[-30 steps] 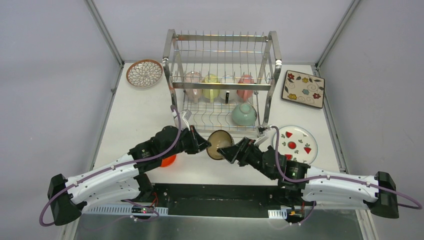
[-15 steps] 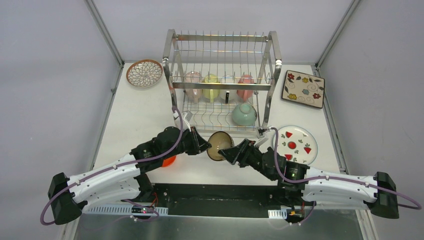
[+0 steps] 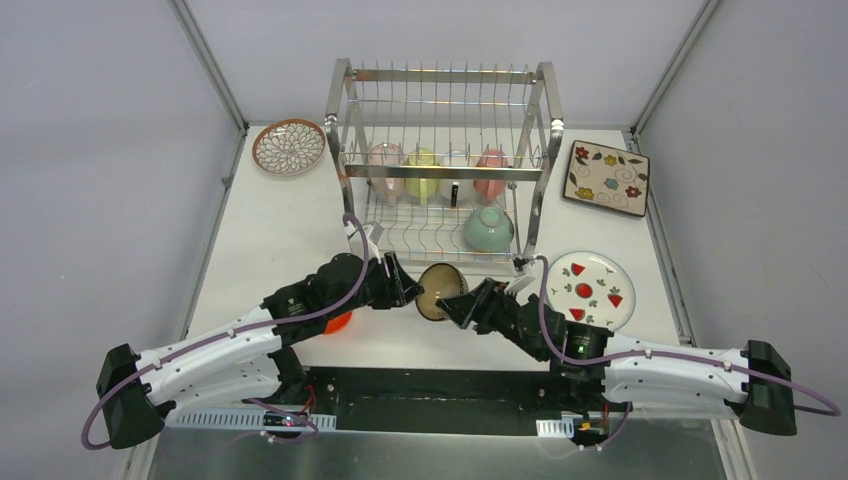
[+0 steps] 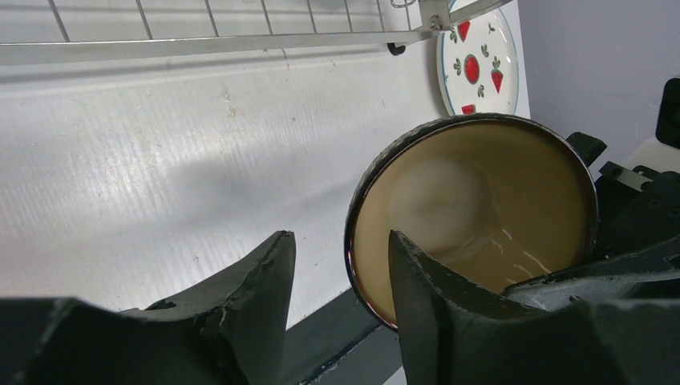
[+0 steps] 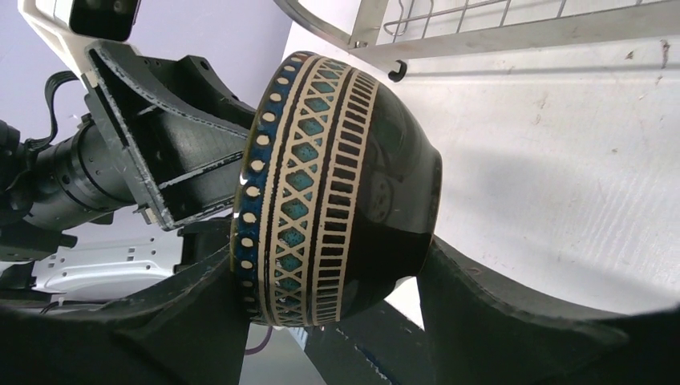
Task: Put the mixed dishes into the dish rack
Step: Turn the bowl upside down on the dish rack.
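Observation:
A brown bowl [image 3: 438, 290] with a tan inside is held on its side just above the table in front of the dish rack [image 3: 440, 75]. My right gripper [image 3: 458, 303] is shut on it, one finger at the rim and one at the base; the right wrist view shows its patterned dark outside [image 5: 337, 184] between my right gripper's [image 5: 333, 253] fingers. My left gripper [image 3: 408, 292] is open. In the left wrist view my left gripper [image 4: 341, 241] straddles the bowl's [image 4: 473, 208] rim, one finger inside and one outside.
The rack's lower tier holds several pastel cups [image 3: 421, 170] and a mint bowl [image 3: 488, 228]. A petal-pattern plate [image 3: 289, 146] lies back left, a square floral plate [image 3: 606, 178] back right, a strawberry plate [image 3: 590, 288] at right. An orange bowl [image 3: 338, 321] sits half hidden under the left arm.
My left gripper has opened at the bowl's rim. The right gripper and bowl have hardly moved.

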